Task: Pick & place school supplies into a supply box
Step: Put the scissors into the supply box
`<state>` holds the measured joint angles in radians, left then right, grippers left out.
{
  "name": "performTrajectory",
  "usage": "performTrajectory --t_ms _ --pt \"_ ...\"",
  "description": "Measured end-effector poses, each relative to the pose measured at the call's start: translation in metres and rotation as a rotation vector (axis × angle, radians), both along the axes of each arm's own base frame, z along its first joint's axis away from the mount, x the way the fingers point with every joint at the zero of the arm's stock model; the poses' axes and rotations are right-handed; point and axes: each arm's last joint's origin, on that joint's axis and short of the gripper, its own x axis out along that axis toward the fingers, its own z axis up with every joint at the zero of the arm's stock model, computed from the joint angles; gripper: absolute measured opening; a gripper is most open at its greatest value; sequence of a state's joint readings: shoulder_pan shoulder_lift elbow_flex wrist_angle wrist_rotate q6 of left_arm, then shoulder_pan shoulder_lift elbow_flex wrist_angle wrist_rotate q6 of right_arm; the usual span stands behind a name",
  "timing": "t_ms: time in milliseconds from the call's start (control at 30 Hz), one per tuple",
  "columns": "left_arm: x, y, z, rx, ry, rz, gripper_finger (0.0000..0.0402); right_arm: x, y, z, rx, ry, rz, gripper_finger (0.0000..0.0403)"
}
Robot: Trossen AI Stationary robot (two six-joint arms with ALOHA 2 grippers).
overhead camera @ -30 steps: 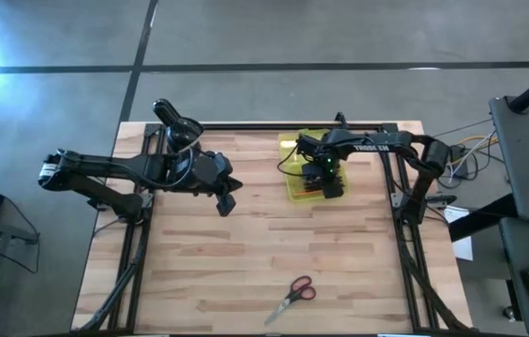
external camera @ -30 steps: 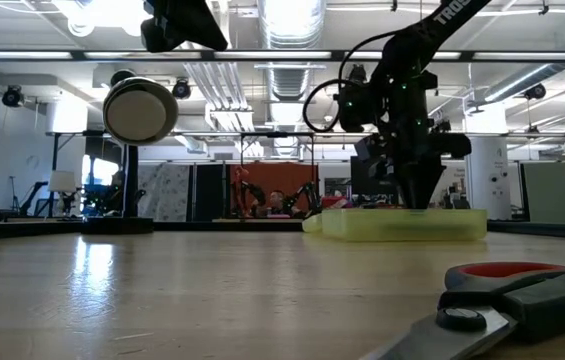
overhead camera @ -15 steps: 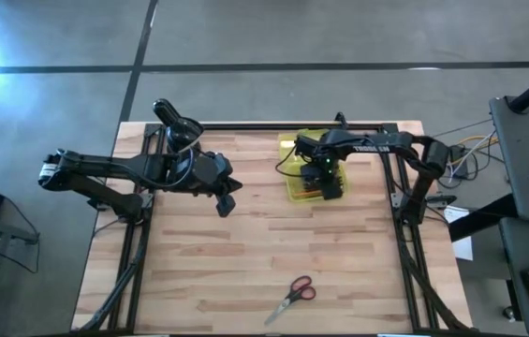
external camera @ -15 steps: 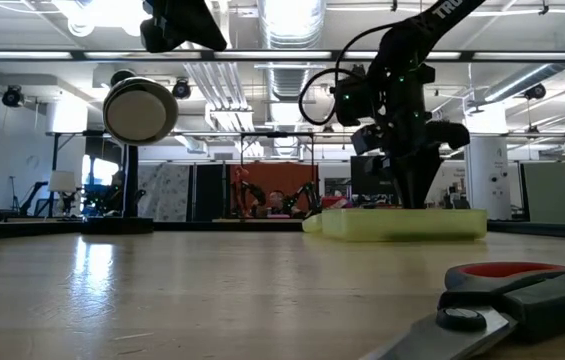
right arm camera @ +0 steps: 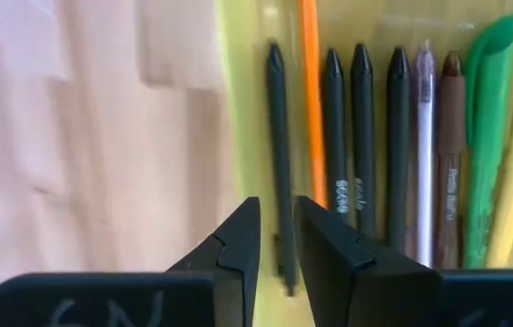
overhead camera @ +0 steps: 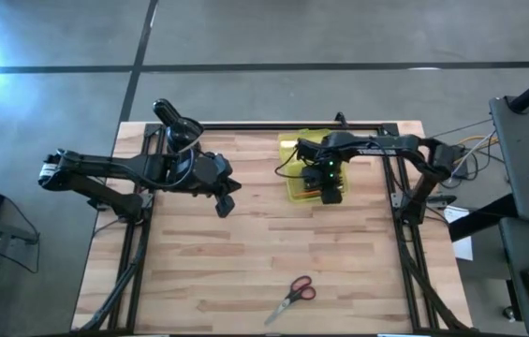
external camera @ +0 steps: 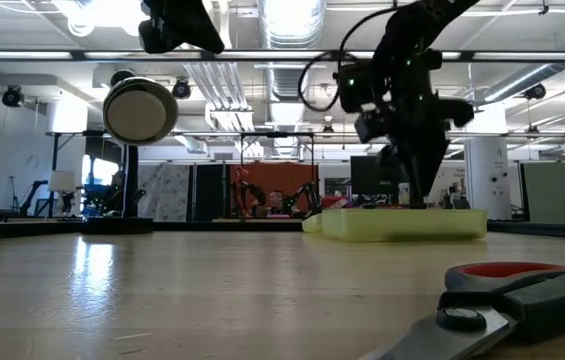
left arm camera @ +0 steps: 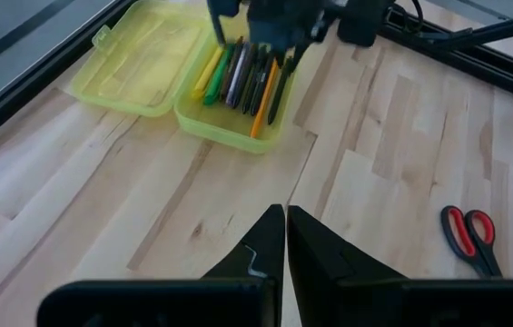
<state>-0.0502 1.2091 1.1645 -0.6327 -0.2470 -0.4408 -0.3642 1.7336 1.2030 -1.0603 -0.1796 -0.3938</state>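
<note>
Right gripper [right arm camera: 276, 238] narrowly parted, empty, above pens [right arm camera: 363, 145] in supply box [overhead camera: 298, 180]; left gripper [left arm camera: 286, 238] closed, empty.

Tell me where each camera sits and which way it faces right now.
High view: overhead, straight down; both arms, right gripper over the supply box.
Low view: tabletop height, looking across; scissors near, right arm above the box.
Left wrist view: behind the left gripper, facing box and scissors.
Right wrist view: behind the right gripper, looking down on the pens.
Shared: the box shows in all four.
</note>
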Motion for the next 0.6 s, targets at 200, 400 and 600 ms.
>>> performTrajectory --t_ms 200,400,600 --pt "0.0 0.0 0.0 0.002 0.001 -0.001 0.0 -0.012 0.011 0.043 0.042 -0.172 -0.138 0.0063" --pt "0.0 -0.001 -0.002 -0.004 0.009 -0.015 0.0 -0.032 0.033 0.089 0.022 -0.395 -0.223 0.0064" --pt "0.0 -0.01 -0.002 0.002 0.013 -0.074 0.0 -0.054 0.058 0.12 0.038 -0.633 -0.251 0.0063"
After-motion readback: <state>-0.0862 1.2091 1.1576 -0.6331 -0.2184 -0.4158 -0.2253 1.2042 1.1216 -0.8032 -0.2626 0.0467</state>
